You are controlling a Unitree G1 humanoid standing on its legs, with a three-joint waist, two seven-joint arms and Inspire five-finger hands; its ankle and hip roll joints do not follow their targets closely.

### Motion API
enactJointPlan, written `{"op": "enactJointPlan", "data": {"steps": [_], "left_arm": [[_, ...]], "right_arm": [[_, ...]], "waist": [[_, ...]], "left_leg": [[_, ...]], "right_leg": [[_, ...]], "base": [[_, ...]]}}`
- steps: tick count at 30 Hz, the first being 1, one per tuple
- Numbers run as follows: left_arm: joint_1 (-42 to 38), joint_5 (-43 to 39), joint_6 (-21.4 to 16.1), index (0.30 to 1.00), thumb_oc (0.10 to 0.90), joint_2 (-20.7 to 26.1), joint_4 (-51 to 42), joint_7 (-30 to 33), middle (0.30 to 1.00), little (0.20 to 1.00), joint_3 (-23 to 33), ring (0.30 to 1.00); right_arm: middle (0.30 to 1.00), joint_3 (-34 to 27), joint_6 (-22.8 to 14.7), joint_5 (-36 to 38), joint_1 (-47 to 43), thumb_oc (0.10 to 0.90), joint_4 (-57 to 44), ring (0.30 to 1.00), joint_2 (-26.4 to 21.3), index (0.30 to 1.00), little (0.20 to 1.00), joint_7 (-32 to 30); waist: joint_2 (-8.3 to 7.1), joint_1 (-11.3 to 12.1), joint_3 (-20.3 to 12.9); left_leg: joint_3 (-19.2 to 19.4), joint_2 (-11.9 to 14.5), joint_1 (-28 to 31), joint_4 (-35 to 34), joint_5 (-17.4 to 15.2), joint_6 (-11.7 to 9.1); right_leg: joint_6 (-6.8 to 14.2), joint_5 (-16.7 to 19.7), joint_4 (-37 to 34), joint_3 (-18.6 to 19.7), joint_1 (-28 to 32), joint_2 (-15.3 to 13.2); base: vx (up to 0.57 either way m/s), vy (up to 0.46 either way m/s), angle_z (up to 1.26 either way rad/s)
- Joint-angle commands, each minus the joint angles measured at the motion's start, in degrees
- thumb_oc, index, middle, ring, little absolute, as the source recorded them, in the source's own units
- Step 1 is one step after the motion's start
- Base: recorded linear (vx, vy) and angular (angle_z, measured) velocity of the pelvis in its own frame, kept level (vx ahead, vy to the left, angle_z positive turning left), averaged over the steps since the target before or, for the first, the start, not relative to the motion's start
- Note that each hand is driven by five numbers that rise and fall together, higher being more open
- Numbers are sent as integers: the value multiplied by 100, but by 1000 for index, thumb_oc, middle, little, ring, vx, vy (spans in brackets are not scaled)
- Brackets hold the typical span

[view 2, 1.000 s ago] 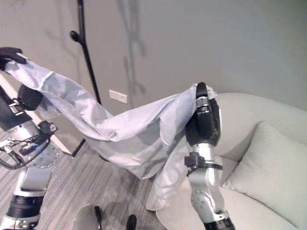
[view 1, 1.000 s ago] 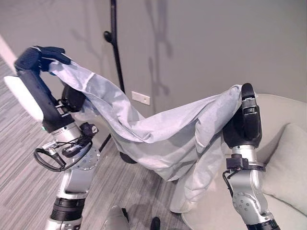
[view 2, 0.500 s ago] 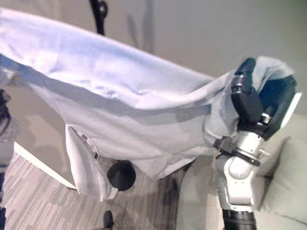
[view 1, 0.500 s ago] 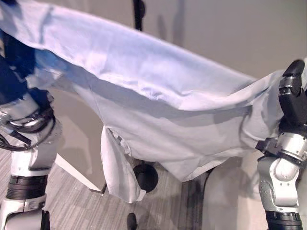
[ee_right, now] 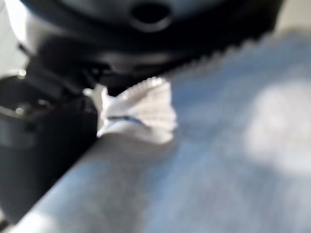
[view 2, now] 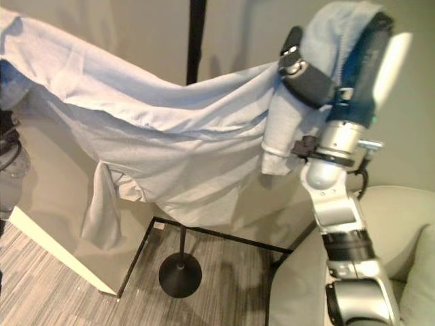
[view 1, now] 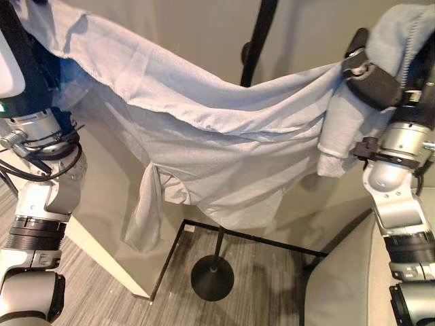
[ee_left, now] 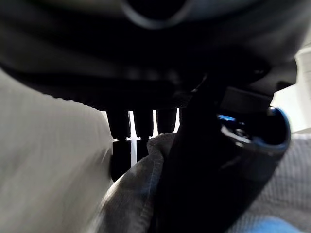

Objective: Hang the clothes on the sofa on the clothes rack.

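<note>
Shirt (view 1: 224, 156), pinched by left hand (ee_left: 146, 141) and right hand (view 2: 309, 78), now raised before rack (view 1: 255, 41), ready for hanging.

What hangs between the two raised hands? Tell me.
The pale garment spans between the left hand and right hand, sagging in front of the clothes rack's black pole, as both eye views show.

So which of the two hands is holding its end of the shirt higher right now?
The left hand; the shirt sags from it toward the lower right hand.
</note>
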Motion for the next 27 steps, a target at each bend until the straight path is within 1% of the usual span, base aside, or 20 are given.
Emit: {"op": "enactJointPlan", "data": {"steps": [1, 2, 3, 4, 5, 6, 8, 10, 13, 15, 18, 21, 24, 27], "left_arm": [[-799, -324, -173, 300, 400, 33, 591, -411, 300, 300, -222, 300], [-1024, -361, -171, 300, 400, -6, 903, -507, 300, 300, -487, 300], [-1218, -316, -146, 300, 400, 66, 1179, -554, 300, 300, -723, 300], [-1639, -383, -81, 300, 400, 86, 1877, -742, 300, 300, -1268, 300], [-1723, -373, -83, 300, 400, 129, 2014, -816, 300, 300, -1401, 300], [-1746, -378, -87, 300, 400, 127, 2033, -816, 300, 300, -1417, 300], [-1849, -419, -137, 300, 400, 202, 2367, -977, 300, 300, -1657, 300], [-1743, -374, -154, 300, 400, 319, 2954, -1251, 300, 300, -1937, 300], [-1617, -337, -155, 300, 400, 302, 3139, -1356, 300, 300, -1995, 300], [-1397, -240, -152, 300, 400, 257, 3198, -1461, 300, 300, -2010, 300], [-905, -158, -159, 300, 400, 96, 3045, -1565, 300, 300, -1804, 300], [-266, -36, -187, 300, 400, -99, 2604, -1662, 300, 300, -1506, 300], [510, 68, -254, 300, 400, -439, 2093, -1721, 300, 300, -1160, 300], [879, 43, -325, 300, 400, -736, 1963, -1728, 300, 300, -1031, 300]], "right_arm": [[300, -142, 108, 71, -919, 400, 211, 300, -754, 300, 300, -246], [300, 41, 120, 103, -1072, 400, 435, 300, -806, 300, 300, -204], [300, 169, 122, 173, -1206, 400, 617, 300, -831, 300, 300, -194], [300, 563, 128, 254, -1539, 400, 944, 300, -907, 300, 300, -36], [300, 644, 160, 275, -1608, 400, 1039, 300, -971, 300, 300, 31], [300, 651, 157, 283, -1624, 400, 1055, 300, -973, 300, 300, 34], [300, 833, 161, 271, -1713, 400, 1335, 300, -1074, 300, 300, 175], [300, 1069, 147, 285, -1722, 400, 1553, 300, -1225, 300, 300, 439], [300, 1109, 122, 289, -1679, 400, 1631, 300, -1244, 300, 300, 517], [300, 1074, 109, 290, -1553, 400, 1577, 300, -1258, 300, 300, 597], [300, 834, 87, 288, -1145, 400, 1237, 300, -1149, 300, 300, 694], [300, 493, 7, 316, -533, 400, 660, 300, -900, 300, 300, 845], [300, 143, -122, 372, 212, 400, 166, 300, -364, 300, 300, 994], [300, 34, -210, 481, 611, 400, -32, 300, 56, 300, 300, 1084]], "waist": [[64, -137, -251], [37, -158, -279], [10, -158, -308], [-13, -175, -394], [-27, -179, -419], [-26, -183, -420], [-9, -196, -466], [30, -209, -481], [52, -209, -474], [71, -198, -447], [99, -187, -427], [114, -158, -403], [120, -122, -359], [123, -113, -340]], "left_leg": [[-156, 569, 154, 23, -575, -564], [-123, 594, 209, 23, -610, -593], [-82, 615, 214, 23, -578, -614], [-45, 709, 268, 23, -599, -683], [-56, 733, 245, 23, -563, -702], [-62, 738, 240, 23, -564, -707], [-100, 837, 243, 23, -536, -765], [-117, 970, 257, 23, -478, -840], [-121, 1014, 281, 23, -466, -868], [-133, 1039, 286, 23, -458, -882], [-159, 1061, 289, 23, -463, -889], [-182, 1051, 291, 23, -488, -873], [-209, 1030, 298, 23, -530, -837], [-213, 990, 309, 23, -569, -803]], "right_leg": [[-229, 557, -112, 284, 374, 345], [-192, 496, -170, 364, 451, 402], [-189, 523, -226, 374, 463, 417], [-171, 497, -314, 316, 582, 486], [-189, 492, -347, 300, 591, 517], [-193, 491, -352, 292, 593, 522], [-230, 381, -375, 241, 642, 615], [-286, 247, -339, 192, 691, 721], [-305, 197, -314, 183, 720, 758], [-317, 150, -290, 175, 731, 777], [-338, 104, -276, 148, 766, 777], [-352, 62, -259, 130, 795, 770], [-360, 34, -230, 126, 819, 725], [-360, 36, -255, 131, 845, 690]], "base": [[84, -76, 20], [58, -97, 25], [142, -164, 12], [117, -170, -12], [110, -130, -21], [56, -87, -21], [79, -103, -14], [89, -110, -9], [53, -49, 0], [37, -32, 5], [30, -17, 14], [31, 0, 12], [26, 11, 6], [4, 5, 2]]}}
